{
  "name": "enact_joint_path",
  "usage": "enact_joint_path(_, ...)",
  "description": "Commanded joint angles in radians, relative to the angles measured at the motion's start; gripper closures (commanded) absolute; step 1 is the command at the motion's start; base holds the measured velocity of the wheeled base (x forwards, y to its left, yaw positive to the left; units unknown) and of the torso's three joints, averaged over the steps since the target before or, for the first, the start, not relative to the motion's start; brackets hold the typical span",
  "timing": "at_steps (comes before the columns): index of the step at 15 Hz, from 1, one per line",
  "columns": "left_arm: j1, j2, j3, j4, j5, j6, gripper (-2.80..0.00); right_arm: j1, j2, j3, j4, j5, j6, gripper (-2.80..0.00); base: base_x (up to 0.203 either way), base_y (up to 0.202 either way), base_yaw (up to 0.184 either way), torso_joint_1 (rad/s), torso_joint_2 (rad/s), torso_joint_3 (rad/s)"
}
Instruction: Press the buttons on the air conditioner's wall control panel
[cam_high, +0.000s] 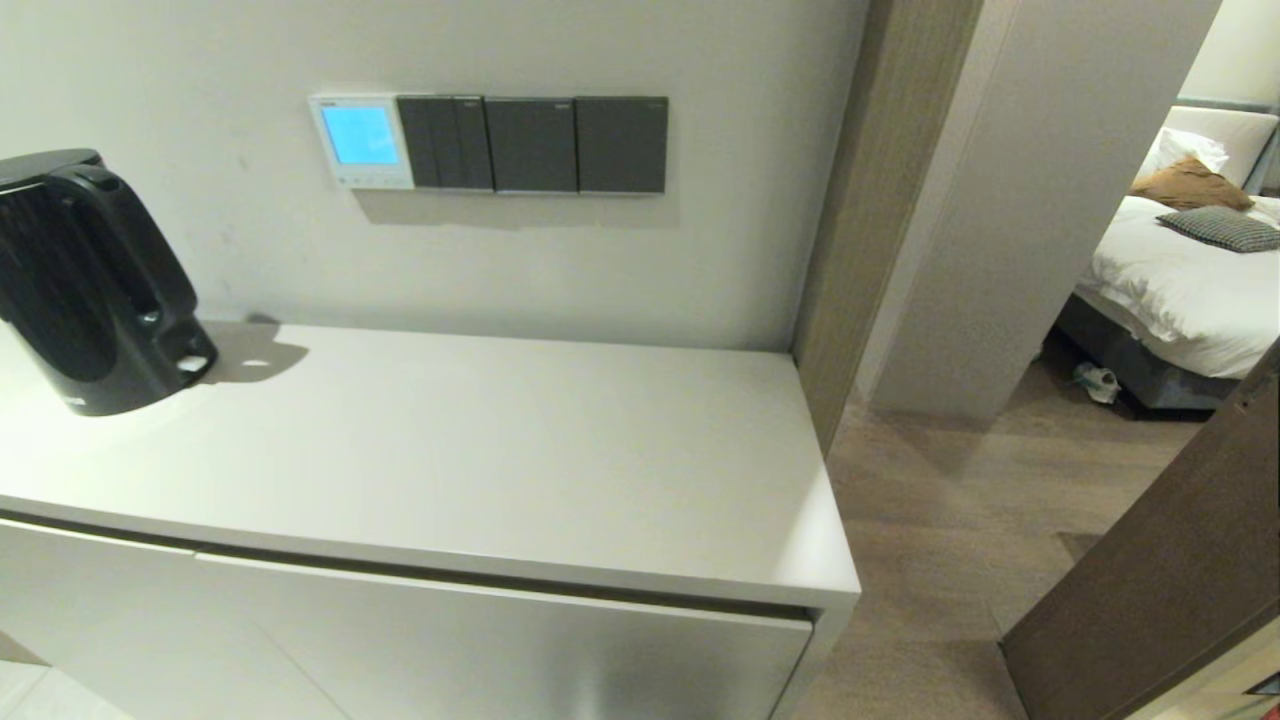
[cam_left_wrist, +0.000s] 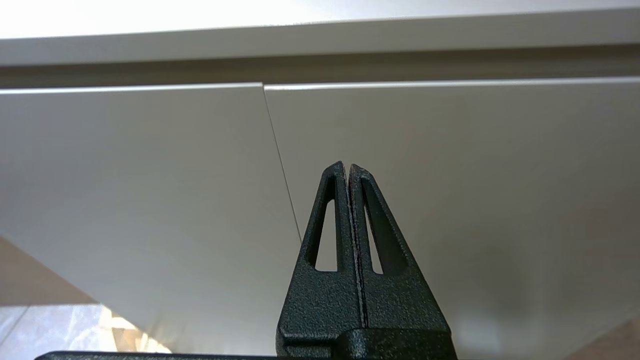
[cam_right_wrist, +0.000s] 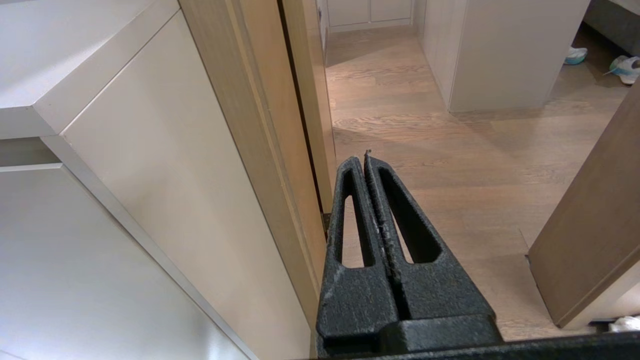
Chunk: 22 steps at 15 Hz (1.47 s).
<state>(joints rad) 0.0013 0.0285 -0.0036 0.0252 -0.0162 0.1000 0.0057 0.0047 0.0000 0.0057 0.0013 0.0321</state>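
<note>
Head view: the air conditioner's wall control panel (cam_high: 361, 141) sits on the wall above the cabinet top (cam_high: 450, 450), screen lit light blue, touching the left end of a row of dark grey switch plates (cam_high: 532, 144). The buttons (cam_high: 362, 181) run along its bottom edge — too small to tell apart from here. A black kettle (cam_high: 90, 280) stands on the cabinet top at far left, well below and left of the panel. Neither arm shows in this view. Left wrist view: left gripper (cam_left_wrist: 348, 167) has its fingers pressed together, holding nothing, low in front of the cabinet doors (cam_left_wrist: 400, 200), under the top's lip. Right wrist view: right gripper (cam_right_wrist: 365, 156) also pressed together and empty, down beside the cabinet's right end, over the wood floor (cam_right_wrist: 425, 125). My read: nothing pressed yet. The left arm looks like the natural choice — raise it clear of the cabinet edge, keep fingers together as one tip, stay clear of the kettle, approach square to the wall, press one button lightly and avoid the adjacent switch plates.
</note>
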Motion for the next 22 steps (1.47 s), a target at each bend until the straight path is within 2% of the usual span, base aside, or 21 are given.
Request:
enact_joint_path(1,-0.001,-0.029,0.004,-0.008,0.002,-0.004,0.00,0.000,0.001,0.002,0.000,0.000,0.000,0.00,0.000,0.000,0.000,0.000,0.00,0.000)
enact_joint_path(7,0.000,-0.029,0.004,-0.007,0.007,-0.033,0.00,0.000,0.001,0.002,0.000,0.000,0.000,0.00,0.000,0.000,0.000,0.000,0.00,0.000)
enact_joint_path(22,0.000,-0.029,0.004,-0.007,0.007,-0.034,0.00,0.000,0.001,0.002,0.000,0.000,0.000,0.00,0.000,0.000,0.000,0.000,0.00,0.000)
